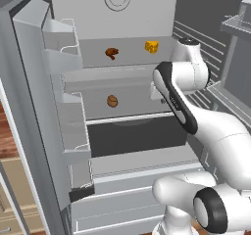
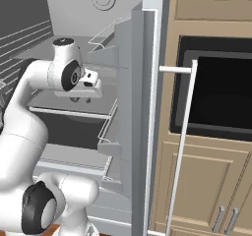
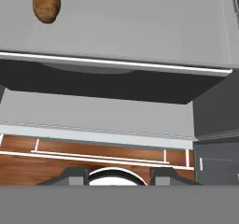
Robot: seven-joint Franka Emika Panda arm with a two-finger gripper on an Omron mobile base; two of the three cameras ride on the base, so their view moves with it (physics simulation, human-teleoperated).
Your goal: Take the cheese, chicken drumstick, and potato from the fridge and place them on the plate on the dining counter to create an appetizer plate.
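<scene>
The fridge (image 1: 122, 13) stands open in front of me. On its upper shelf lie the dark reddish-brown chicken drumstick (image 1: 112, 53) and, to its right, the yellow cheese (image 1: 151, 46) wedge. One shelf lower sits the tan-brown potato (image 1: 112, 101), seen at the upper left in the hand view as the potato (image 3: 46, 3). My gripper (image 3: 119, 177) hangs inside the fridge to the right of the potato, at about its shelf height, pointing down. Its fingertips (image 3: 74, 176) stand apart with nothing between them. In the right base view the gripper (image 2: 78, 98) sits below the white wrist.
White wire-railed door bins (image 1: 63, 43) line the open left door. The right door's bins (image 2: 110, 132) and long bar handle (image 2: 182, 141) stand close to my arm. A dark wall oven (image 2: 221, 92) sits in wooden cabinets on the right. Fridge drawers (image 1: 142, 180) lie below.
</scene>
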